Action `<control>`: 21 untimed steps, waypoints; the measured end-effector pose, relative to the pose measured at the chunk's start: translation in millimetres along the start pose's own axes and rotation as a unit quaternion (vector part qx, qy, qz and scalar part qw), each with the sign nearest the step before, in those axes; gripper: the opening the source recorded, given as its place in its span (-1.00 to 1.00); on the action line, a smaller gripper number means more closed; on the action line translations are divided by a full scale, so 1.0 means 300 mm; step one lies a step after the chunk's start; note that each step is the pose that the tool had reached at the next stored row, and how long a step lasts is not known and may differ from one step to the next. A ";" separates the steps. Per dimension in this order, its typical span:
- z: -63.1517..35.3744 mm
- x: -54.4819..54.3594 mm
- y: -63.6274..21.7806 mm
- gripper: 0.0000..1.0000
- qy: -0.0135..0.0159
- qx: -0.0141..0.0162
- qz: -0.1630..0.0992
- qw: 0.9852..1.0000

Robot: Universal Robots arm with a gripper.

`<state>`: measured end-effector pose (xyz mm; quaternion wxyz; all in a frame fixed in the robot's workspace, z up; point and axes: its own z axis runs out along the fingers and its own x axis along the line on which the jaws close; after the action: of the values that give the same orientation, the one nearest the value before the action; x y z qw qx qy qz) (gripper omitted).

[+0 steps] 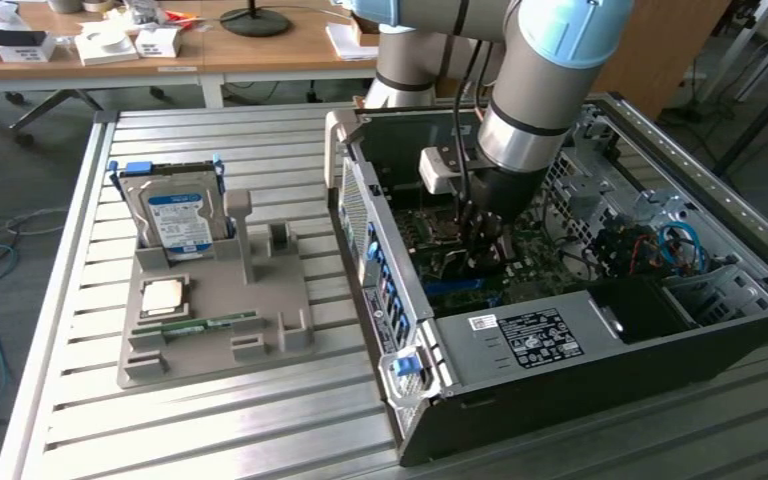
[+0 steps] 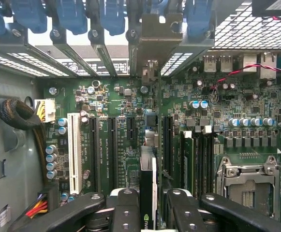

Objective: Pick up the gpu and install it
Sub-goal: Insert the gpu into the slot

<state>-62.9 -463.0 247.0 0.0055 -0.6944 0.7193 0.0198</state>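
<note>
Evidently the pick-up is done: the pincer [image 2: 149, 212] pinches the gpu [image 2: 148, 191] edge-on inside the computer case [image 1: 704, 330]. The card stands over the motherboard [image 2: 130, 104] slots; whether it is seated cannot be told.

Exterior view: illumination is even and diffuse, moderately bright. The ribbed aluminium table top [image 1: 211, 400] shows soft pale sheen along its slats and no hard shadows. The interior of the open black computer case [image 1: 598, 330] is darker, shaded beneath the grey robot arm [image 1: 544, 90]. The picture is slightly soft overall.

Wrist view: the green motherboard [image 2: 130, 140] is evenly lit and in focus. The perforated metal rear panel [image 2: 246, 29] above it glares white. The black gripper fingers [image 2: 125, 212] nearest the lens are blurred.
</note>
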 end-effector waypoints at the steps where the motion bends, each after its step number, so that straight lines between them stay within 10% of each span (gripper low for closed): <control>1: 0.000 0.000 0.000 -0.47 0.000 0.000 0.000 1.000; 9: 0.000 0.000 0.000 -0.47 0.000 0.008 0.000 1.000; 21: 0.001 0.000 0.008 -0.47 0.001 0.008 0.000 1.000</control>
<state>-65.3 -463.0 246.9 0.0101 -0.6946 0.7192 0.0133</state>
